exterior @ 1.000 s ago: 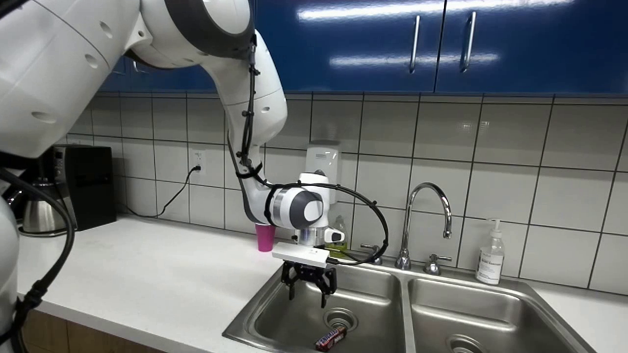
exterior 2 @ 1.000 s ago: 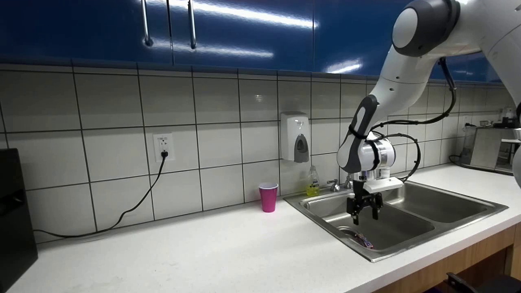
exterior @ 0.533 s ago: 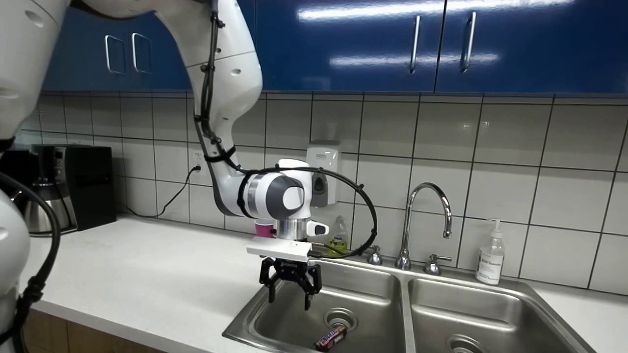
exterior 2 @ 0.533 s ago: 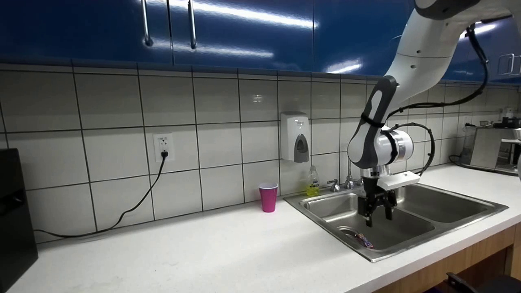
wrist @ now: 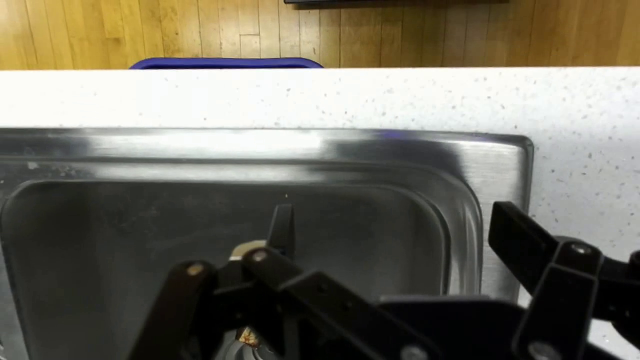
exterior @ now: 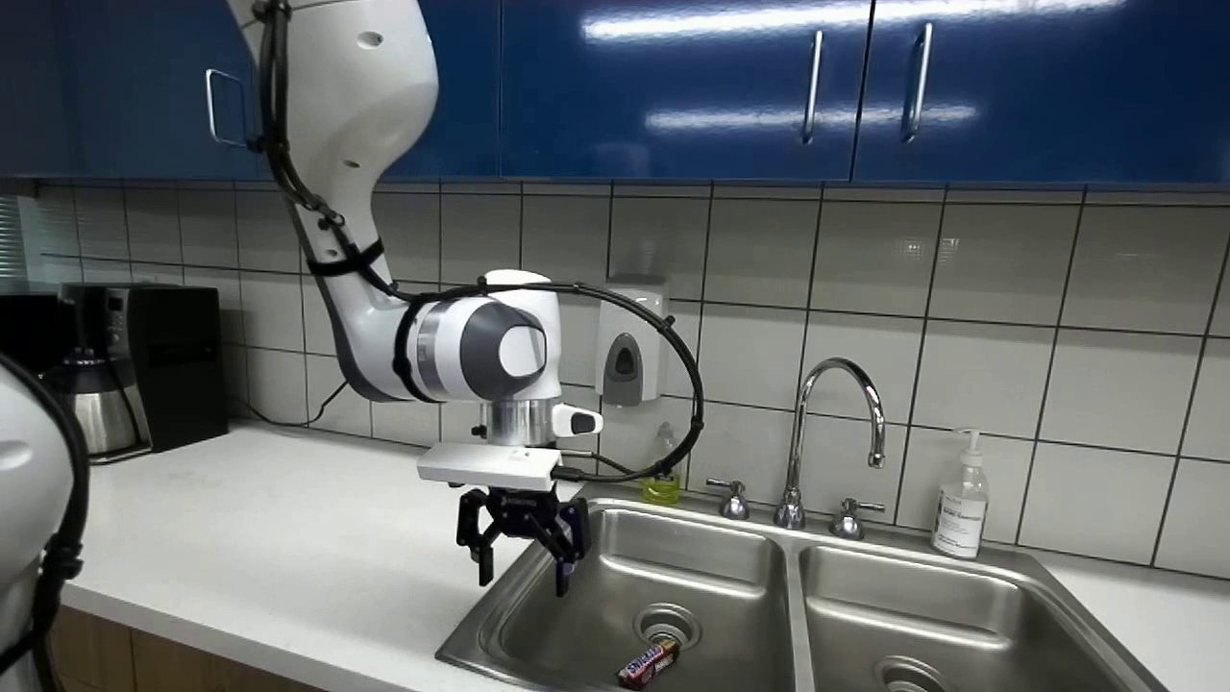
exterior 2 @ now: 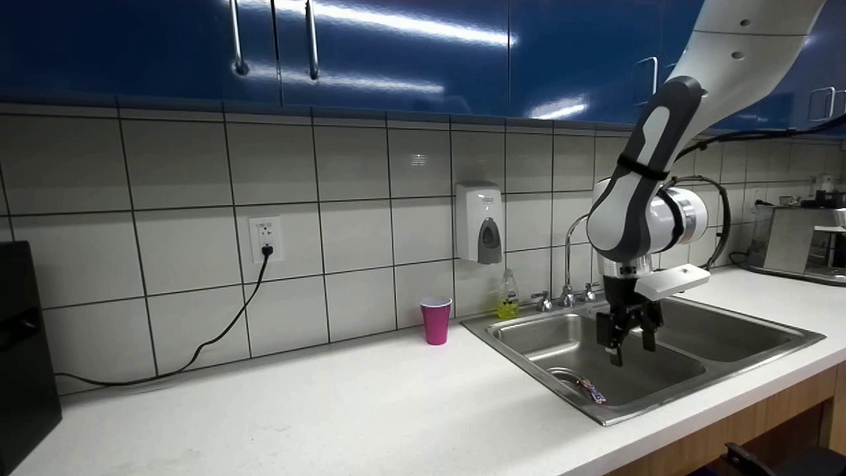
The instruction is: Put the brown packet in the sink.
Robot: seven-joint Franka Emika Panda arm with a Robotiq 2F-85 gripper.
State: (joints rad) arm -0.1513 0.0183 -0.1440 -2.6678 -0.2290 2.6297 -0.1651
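The brown packet (exterior: 649, 663) lies in the left basin of the steel sink (exterior: 796, 615), against the drain. It also shows in an exterior view (exterior 2: 590, 391) at the basin's near side. My gripper (exterior: 524, 581) is open and empty, above the basin's outer edge and apart from the packet. It also shows over the sink rim (exterior 2: 522, 365) in an exterior view (exterior 2: 632, 356). In the wrist view the open gripper (wrist: 393, 220) spans the basin's side rim (wrist: 500, 165). There one finger hides most of the packet; only small bits show around it.
A chrome faucet (exterior: 796, 461) stands behind the sink. Dish soap (exterior 2: 508, 301), a pink cup (exterior 2: 436, 322) and a pump bottle (exterior: 961, 505) stand near the tiled wall. A soap dispenser (exterior 2: 479, 225) hangs on the wall. Blue cabinets (exterior: 673, 86) are overhead.
The arm and open gripper have moved away from above the basin toward its outer edge, leftward in an exterior view, with the wrist rising. The packet has stayed still in the basin.
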